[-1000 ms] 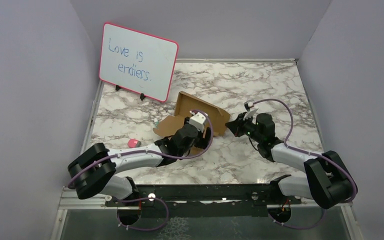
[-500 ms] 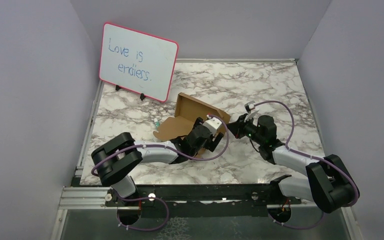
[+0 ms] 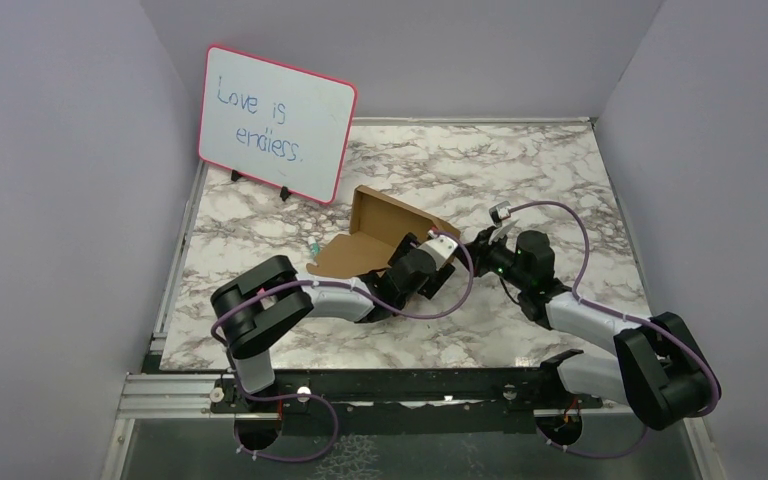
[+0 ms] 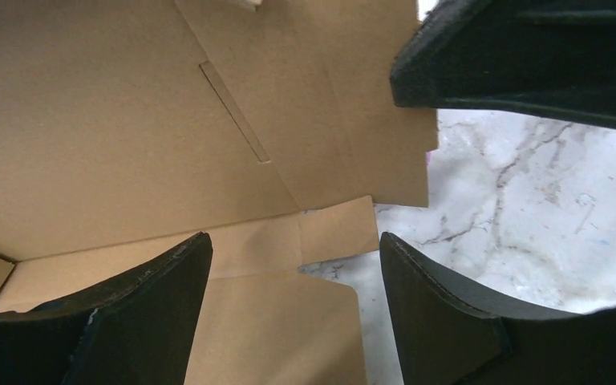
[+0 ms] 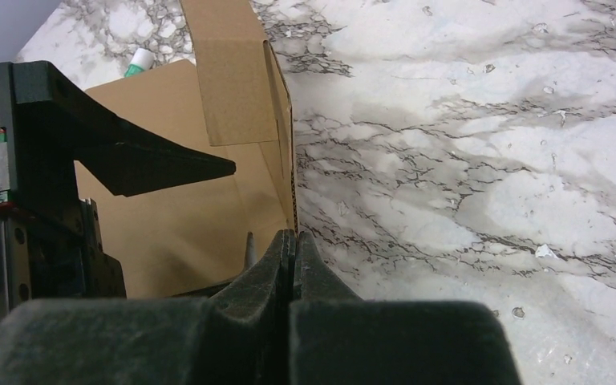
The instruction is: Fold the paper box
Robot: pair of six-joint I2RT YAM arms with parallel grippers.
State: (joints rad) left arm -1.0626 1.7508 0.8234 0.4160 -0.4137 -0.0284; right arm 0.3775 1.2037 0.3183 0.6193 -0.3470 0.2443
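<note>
The paper box (image 3: 375,232) lies half-formed near the middle of the marbled surface (image 3: 520,170), its back panel raised toward 12 o'clock. The left pincer (image 4: 295,241) is released, jaws wide apart over the box's inner floor near its 4 o'clock corner, gripping nothing. The right pincer (image 5: 291,241) is clenched at the box's 3 o'clock end, tips against the side wall's edge. Whether any cardboard is nipped between them I cannot tell. The cardboard looks light and thin, stiff across each panel yet ready to hinge along its creases, and likely to skate on the smooth stone. It is best taken by a flap's free edge, close to the crease, with the floor pinned down. A hard squeeze mid-panel would probably dent it.
</note>
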